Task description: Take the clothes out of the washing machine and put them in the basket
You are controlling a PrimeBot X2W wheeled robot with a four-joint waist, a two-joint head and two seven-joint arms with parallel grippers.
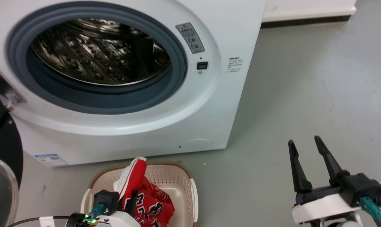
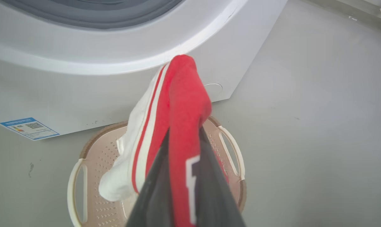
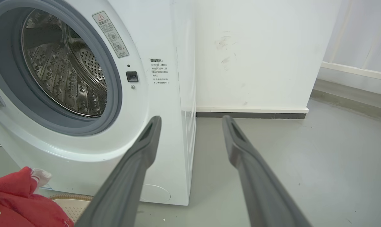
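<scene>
My left hand (image 2: 184, 138) is clamped on a fold of a red jersey (image 2: 184, 94), the thin cloth pinched between both fingers and its white-striped trim flopping over the tips. I hold it over the laundry basket (image 1: 177, 167), which stands on the floor (image 1: 303, 78) just in front of the washing machine (image 1: 209, 110), below the door ring, so that a release should drop the cloth straight in. More red fabric with black-and-white lettering already lies in the basket (whether it is a second jersey or the tail of the one I grip, I cannot tell). The steel drum (image 1: 99, 53) shows bare metal wherever I can see into it, so I judge this is close to the last drop. My right hand (image 1: 303, 142) is spread wide and carries nothing. It waits over the floor off the machine's right front corner, well apart from the basket, which keeps it out of the left arm's way. The porthole door (image 1: 1, 151) hangs open at the machine's left side, near my left arm, and is the one thing I could knock. The cloth may also cling to a finger or catch on the rim.
</scene>
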